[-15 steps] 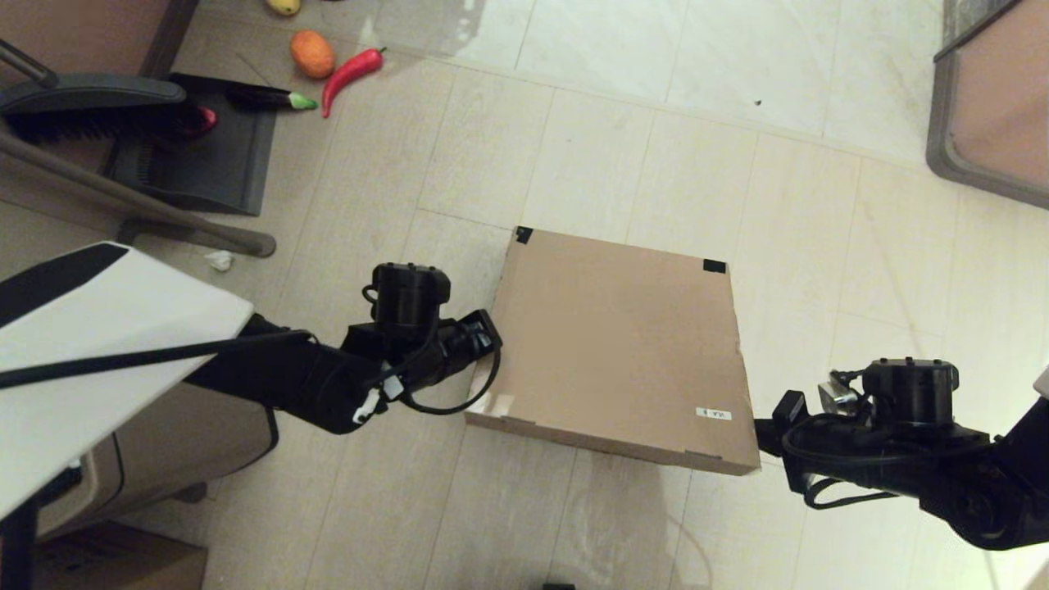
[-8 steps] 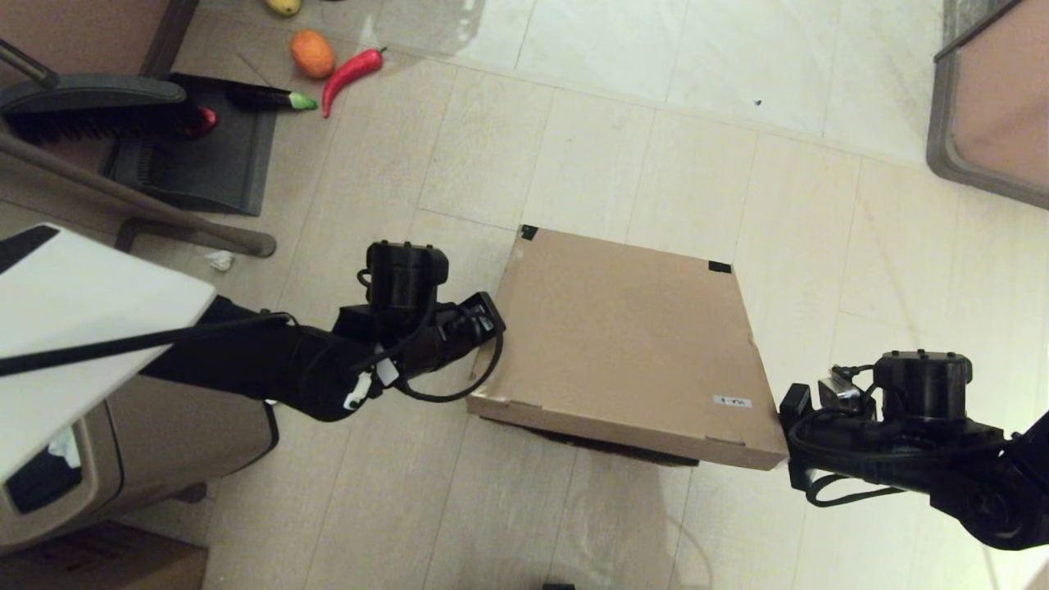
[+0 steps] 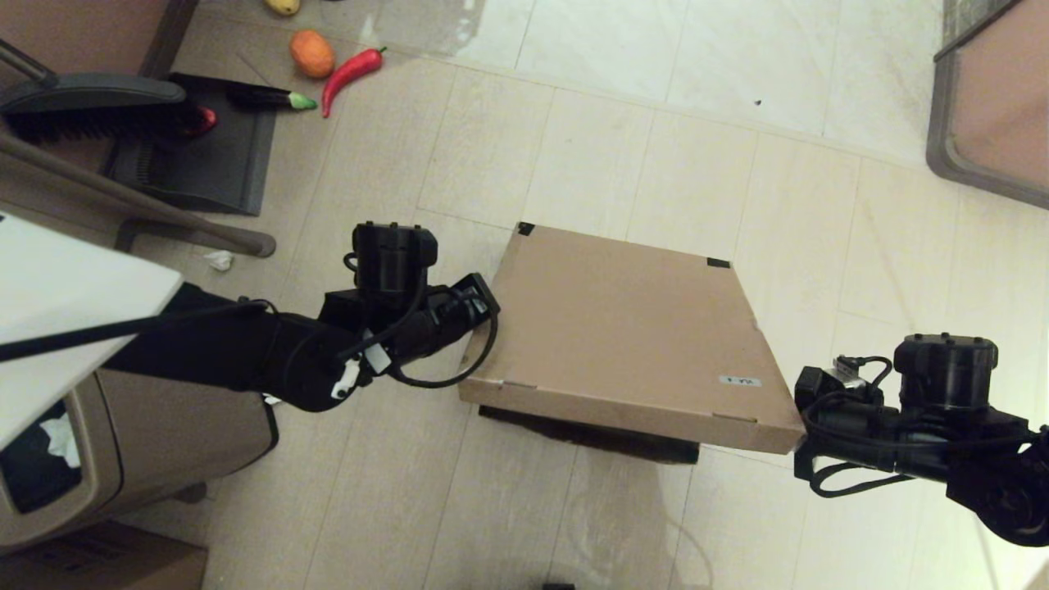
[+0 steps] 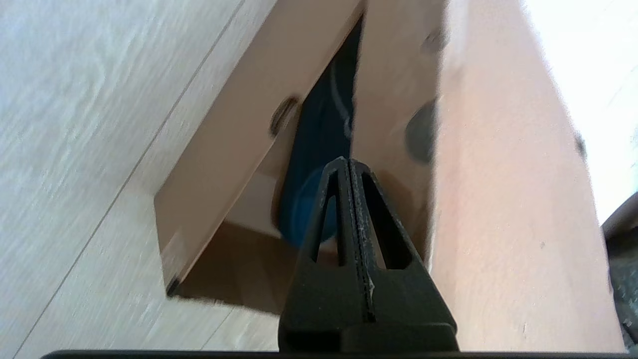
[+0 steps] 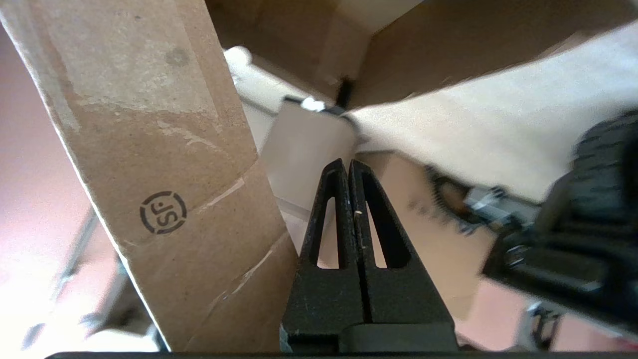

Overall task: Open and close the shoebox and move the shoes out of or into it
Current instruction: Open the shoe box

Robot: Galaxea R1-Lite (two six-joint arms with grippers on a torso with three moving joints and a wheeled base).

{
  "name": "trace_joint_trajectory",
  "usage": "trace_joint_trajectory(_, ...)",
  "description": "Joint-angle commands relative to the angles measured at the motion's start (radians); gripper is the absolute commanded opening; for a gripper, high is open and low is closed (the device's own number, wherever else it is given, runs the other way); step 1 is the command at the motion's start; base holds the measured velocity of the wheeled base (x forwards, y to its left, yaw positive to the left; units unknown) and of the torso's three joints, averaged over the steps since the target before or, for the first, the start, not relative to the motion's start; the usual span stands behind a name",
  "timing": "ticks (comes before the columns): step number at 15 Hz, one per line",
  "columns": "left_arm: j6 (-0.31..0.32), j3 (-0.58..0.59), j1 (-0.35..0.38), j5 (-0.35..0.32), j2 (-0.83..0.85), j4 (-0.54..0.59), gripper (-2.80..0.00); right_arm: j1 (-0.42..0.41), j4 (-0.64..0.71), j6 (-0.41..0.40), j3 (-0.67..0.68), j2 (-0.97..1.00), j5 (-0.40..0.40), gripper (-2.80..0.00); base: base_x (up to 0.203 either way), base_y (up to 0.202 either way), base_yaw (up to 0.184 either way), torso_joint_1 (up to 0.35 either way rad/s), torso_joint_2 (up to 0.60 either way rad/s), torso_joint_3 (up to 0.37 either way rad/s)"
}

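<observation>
The shoebox (image 3: 623,328) lies on the floor tiles with its lid tilted up at the near edge, a dark gap (image 3: 590,434) showing under it. My left gripper (image 3: 485,299) is shut, its tips against the lid's left edge. In the left wrist view the shut gripper (image 4: 347,163) points into the gap between base wall (image 4: 234,139) and lid (image 4: 498,199), where a blue shoe (image 4: 319,149) shows inside. My right gripper (image 3: 799,410) is at the lid's near right corner. It is shut (image 5: 346,164) beside the lid's cardboard edge (image 5: 164,149).
A tan trash bin (image 3: 164,442) stands at the near left, with a darker carton (image 3: 106,565) beside it. A dustpan and brush (image 3: 197,147) and toy vegetables (image 3: 352,72) lie at the far left. A framed panel (image 3: 992,106) sits at the far right.
The lid's near edge has risen, opening a dark gap beneath it. Both grippers rose with it; the right one also shifted rightward with the lid's corner.
</observation>
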Motion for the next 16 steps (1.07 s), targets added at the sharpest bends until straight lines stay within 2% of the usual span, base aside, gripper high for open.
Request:
trace_joint_trajectory(1, -0.003, -0.027, 0.005, 0.018, -0.015, 0.0, -2.8, -0.003, -0.007, 0.021, -0.003, -0.019, 0.01, -2.8, 0.0, 0.0, 0.0, 0.0, 0.0, 0.0)
trace_joint_trajectory(5, 0.004, -0.058, 0.025, 0.053, -0.053, 0.002, -2.8, -0.003, -0.007, 0.048, -0.028, -0.024, 0.011, -2.8, 0.0, 0.0, 0.0, 0.0, 0.0, 0.0)
trace_joint_trajectory(9, 0.037, -0.088, 0.09, 0.078, -0.079, -0.009, -2.8, -0.003, -0.004, 0.069, -0.052, -0.063, 0.037, -2.8, 0.0, 0.0, 0.0, 0.0, 0.0, 0.0)
trace_joint_trajectory(16, 0.042, -0.095, 0.148, 0.08, -0.089, -0.011, -2.8, -0.033, -0.003, 0.257, -0.178, -0.131, 0.043, -2.8, 0.0, 0.0, 0.0, 0.0, 0.0, 0.0)
